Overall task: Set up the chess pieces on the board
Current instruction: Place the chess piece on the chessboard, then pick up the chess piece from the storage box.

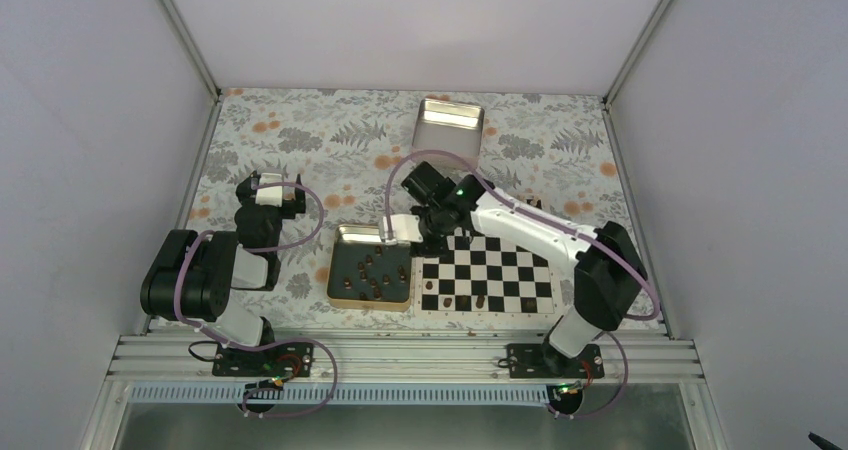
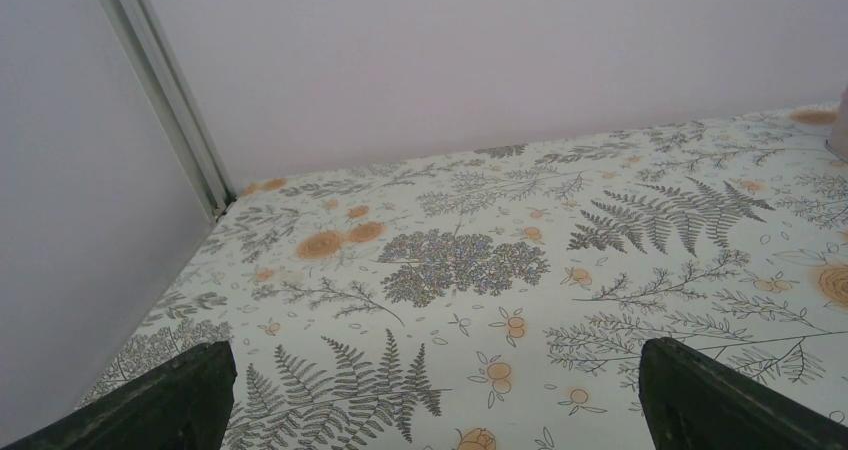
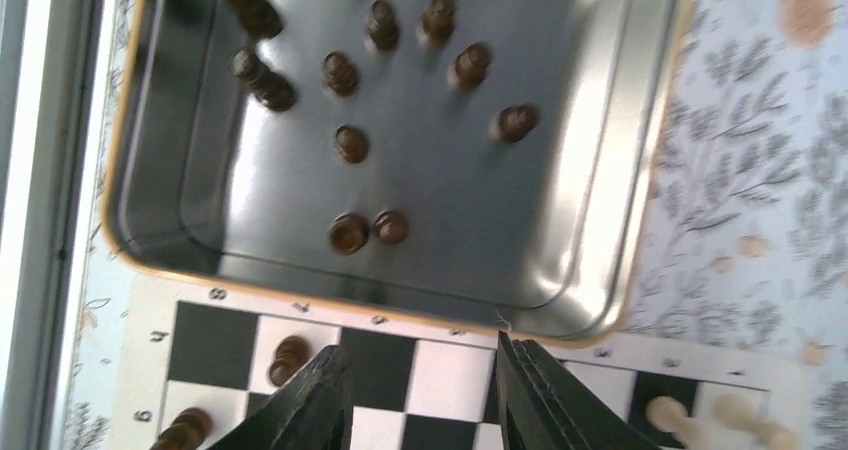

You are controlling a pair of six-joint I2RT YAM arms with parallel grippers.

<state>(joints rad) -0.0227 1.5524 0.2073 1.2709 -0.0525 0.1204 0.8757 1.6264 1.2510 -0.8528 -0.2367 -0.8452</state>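
Note:
The black and white board (image 1: 487, 273) lies at the front right of the table; its edge also shows in the right wrist view (image 3: 420, 355). Several dark brown chess pieces (image 1: 372, 273) lie in the gold-rimmed tray (image 1: 340, 235) left of it, seen closer in the right wrist view (image 3: 350, 142). A few dark pieces (image 1: 463, 301) stand on the board's near row, two in the right wrist view (image 3: 288, 358). My right gripper (image 3: 420, 390) is open and empty over the board's left edge, beside the tray (image 3: 640, 200). My left gripper (image 2: 430, 400) is open and empty over bare tablecloth at the left (image 1: 272, 192).
A silver tin (image 1: 449, 123) stands at the back centre. Pale pieces (image 3: 700, 417) stand on the board's far end. White walls close in the floral table on three sides. The metal rail runs along the near edge.

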